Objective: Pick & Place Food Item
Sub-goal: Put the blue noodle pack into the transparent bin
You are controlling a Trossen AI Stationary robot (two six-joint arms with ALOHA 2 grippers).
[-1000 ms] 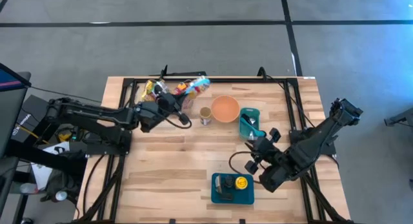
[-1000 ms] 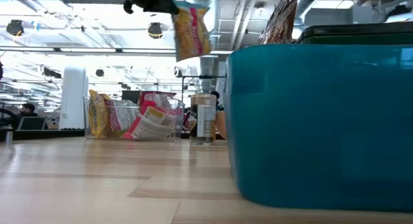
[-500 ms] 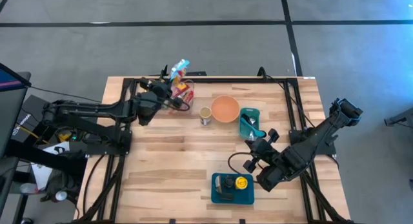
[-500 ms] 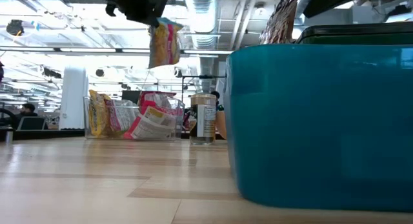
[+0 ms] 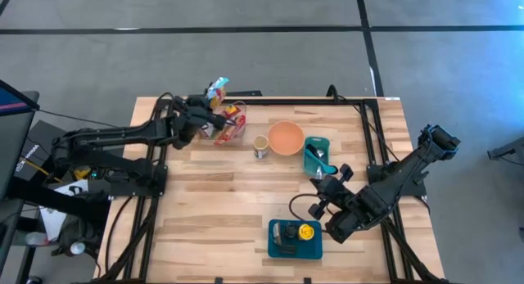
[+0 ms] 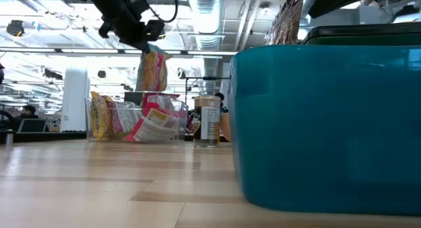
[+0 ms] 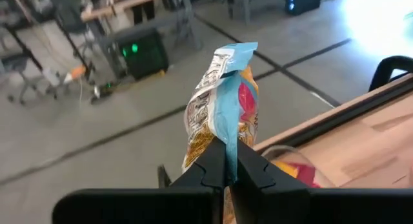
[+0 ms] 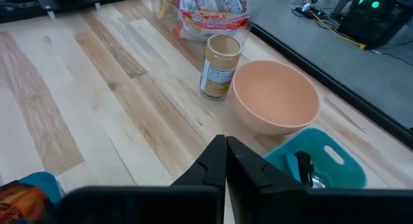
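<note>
My left jaws (image 7: 226,166) are pressed flat together on the upper edge of a snack packet (image 7: 222,104), a crinkled foil pouch in pale blue, yellow and red whose print I cannot read. In the high view that packet (image 5: 216,89) sits at the far left edge of the worktop (image 5: 221,202), just over a clear-walled bin (image 5: 232,124) stuffed with more glossy wrappers; the low view shows what the overhead one cannot, that the packet (image 6: 150,71) hangs in the air above the bin (image 6: 135,119) and is not resting in it. My right jaws (image 8: 224,153) are shut on nothing, hovering over the pale wood planks near the right side. Past them stand a small round jar (image 8: 219,66) with a tan lid and a label too small to read, a smooth peach-coloured bowl (image 8: 276,98), and a teal tray (image 8: 316,162) holding dark utensils. Nearer the front edge, the high view shows a second teal container (image 5: 295,238) with a yellow disc inside.
</note>
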